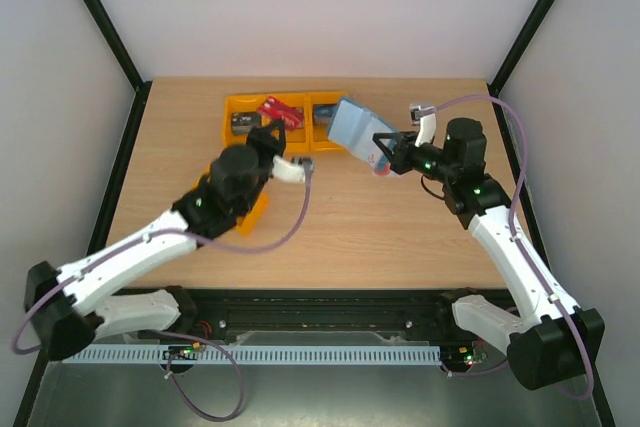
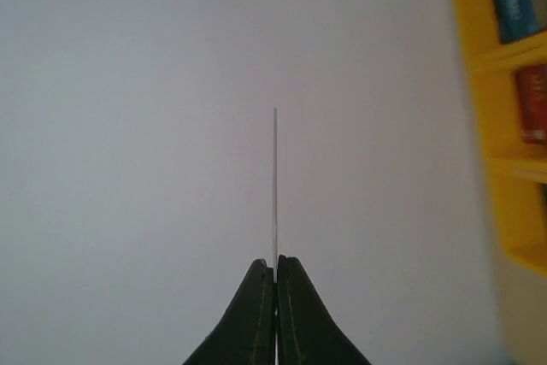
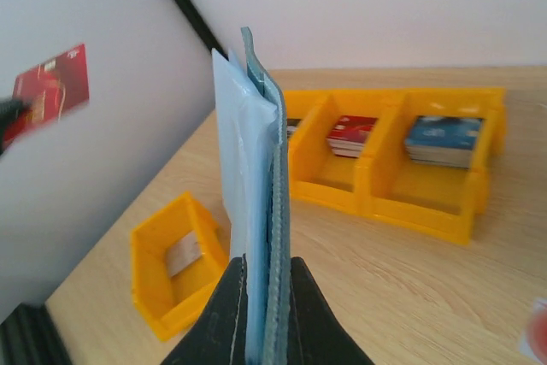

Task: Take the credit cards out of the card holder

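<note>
Two arms: both raised over the desk, grippers facing each other across the middle, apart.
Left gripper: pressed together on a thin card, seen edge-on from the wrist, standing straight out beyond the tips.
Red card: pinched in the left gripper, off the desk, in the air over the far row of bins; red face with some pale marking.
Right gripper: clamped on one edge of the card holder, one finger on each side.
Card holder: held upright in the right gripper, clear of the desk, right of centre; pale blue layers on the left, darker teal cover on the right; contents of the pockets not readable.
Row of orange bins: far side of the desk, left of centre; red-and-white stack in one compartment, blue stack in the next one to the right.
Single orange bin: nearer and further left, partly under the left arm in the top view; one pale card lying inside.
Pinkish patch: low right corner of the right wrist view, too blurred to identify.
</note>
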Robot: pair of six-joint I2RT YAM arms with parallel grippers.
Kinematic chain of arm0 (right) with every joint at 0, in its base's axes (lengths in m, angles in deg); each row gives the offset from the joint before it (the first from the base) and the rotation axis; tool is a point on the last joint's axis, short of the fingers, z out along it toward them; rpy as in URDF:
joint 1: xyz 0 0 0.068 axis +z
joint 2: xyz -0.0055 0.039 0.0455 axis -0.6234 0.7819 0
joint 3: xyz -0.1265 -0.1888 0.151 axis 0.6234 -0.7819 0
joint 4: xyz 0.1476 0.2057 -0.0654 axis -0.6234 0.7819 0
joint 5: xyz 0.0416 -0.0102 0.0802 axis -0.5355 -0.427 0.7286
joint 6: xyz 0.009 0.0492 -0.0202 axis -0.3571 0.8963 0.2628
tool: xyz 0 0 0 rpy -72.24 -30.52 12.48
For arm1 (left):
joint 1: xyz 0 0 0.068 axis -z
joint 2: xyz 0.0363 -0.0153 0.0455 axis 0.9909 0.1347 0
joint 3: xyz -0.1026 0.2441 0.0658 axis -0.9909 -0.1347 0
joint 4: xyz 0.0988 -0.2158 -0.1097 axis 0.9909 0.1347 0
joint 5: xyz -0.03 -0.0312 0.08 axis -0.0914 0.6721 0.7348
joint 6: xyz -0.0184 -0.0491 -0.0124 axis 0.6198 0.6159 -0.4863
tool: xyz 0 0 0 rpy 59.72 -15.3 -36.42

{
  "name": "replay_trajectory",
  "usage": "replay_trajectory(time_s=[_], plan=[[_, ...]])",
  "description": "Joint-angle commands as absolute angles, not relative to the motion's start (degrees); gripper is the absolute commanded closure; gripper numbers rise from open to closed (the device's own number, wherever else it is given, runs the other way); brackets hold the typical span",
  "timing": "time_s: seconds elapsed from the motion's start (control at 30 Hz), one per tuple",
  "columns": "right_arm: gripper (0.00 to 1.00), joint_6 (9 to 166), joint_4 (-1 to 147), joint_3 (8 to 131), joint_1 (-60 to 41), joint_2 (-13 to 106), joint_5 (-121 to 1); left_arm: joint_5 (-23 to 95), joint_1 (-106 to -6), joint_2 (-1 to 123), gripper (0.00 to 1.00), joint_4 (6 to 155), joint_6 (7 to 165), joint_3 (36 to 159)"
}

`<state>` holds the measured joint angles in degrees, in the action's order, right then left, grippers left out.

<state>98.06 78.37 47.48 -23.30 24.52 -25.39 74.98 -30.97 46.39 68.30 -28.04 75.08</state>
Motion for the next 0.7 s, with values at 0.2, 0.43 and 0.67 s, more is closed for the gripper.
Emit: replay_trajectory(time_s=[0.2,0.43,0.67], plan=[[0.98,99.23,78.61,43.84,-24.66,22.01,-33.57,71.83,-50.37,75.68,0.98,118.22,0.08,107.59],[0.98,99.15,78.15,42.81,-24.76,21.97,-35.07,69.28,-56.46,88.38,0.98,110.82,5.75,119.91],[0.98,99.61,81.04,43.34,-24.75,21.23,-37.97,69.04,-59.67,97.73,0.98,93.91,11.60,126.44]])
